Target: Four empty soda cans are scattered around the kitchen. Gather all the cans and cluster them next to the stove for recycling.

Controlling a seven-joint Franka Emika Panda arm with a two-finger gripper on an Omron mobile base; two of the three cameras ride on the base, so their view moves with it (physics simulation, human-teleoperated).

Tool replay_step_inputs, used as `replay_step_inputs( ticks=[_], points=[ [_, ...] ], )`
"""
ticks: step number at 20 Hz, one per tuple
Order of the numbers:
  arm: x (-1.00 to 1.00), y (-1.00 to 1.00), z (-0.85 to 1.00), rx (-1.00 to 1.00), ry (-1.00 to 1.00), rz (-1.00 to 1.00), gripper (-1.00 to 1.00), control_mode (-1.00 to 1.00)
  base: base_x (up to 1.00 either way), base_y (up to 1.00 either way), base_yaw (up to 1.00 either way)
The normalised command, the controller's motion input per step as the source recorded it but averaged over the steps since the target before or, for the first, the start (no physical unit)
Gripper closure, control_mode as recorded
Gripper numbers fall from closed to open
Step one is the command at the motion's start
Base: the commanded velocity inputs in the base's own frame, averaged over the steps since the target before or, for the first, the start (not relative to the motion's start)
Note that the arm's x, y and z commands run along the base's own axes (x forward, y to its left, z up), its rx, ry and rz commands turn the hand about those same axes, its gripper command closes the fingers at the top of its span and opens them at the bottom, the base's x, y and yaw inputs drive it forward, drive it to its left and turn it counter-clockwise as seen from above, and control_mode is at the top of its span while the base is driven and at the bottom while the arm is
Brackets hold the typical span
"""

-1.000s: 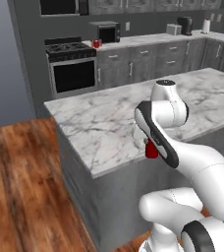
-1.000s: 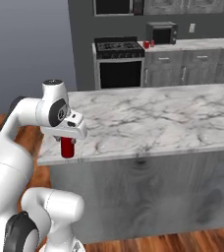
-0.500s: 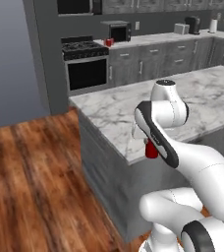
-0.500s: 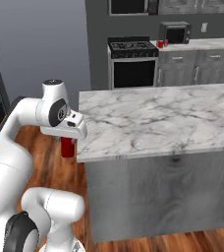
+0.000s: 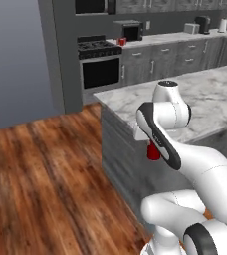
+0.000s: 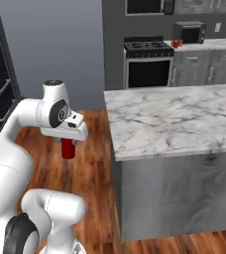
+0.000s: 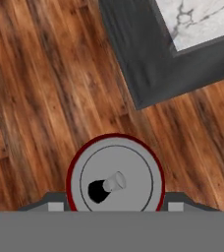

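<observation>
One soda can [image 6: 68, 148] was held pinched in the hand [image 6: 68, 147] above the floor, well short of the stove [image 6: 148, 63]. Beside the stove, apparently one or two red cans [image 6: 176, 43] were already set on the bench [image 6: 219, 44]; others remained uncollected.

Held can [image 5: 154, 152] half hidden behind forearm; fingertips cut by hand view's lower edge. Red cans [image 6: 175, 43] beside stove [image 6: 147, 62] too small to count.

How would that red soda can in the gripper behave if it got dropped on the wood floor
The soda can is a smooth cylinder, so it would probably roll across the wood floor. Its open top suggests it is empty, likely light and easily dented. The gripper holds it upright.
</observation>
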Motion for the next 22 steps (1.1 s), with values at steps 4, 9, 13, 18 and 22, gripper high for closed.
replay_step_inputs(
  ticks=[4,9,13,18,22],
  points=[
    [0.00,0.00,0.00,0.00,0.00,0.00,1.00,1.00,0.04,0.73,0.00],
    [0.00,0.00,0.00,0.00,0.00,0.00,1.00,1.00,0.38,0.63,0.00],
    [0.00,0.00,0.00,0.00,0.00,0.00,1.00,1.00,0.49,0.52,0.00],
    [0.00,0.00,0.00,0.00,0.00,0.00,1.00,1.00,0.52,0.47,0.00],
    [0.00,0.00,0.00,0.00,0.00,0.00,1.00,1.00,0.54,0.46,0.00]
  ],
)
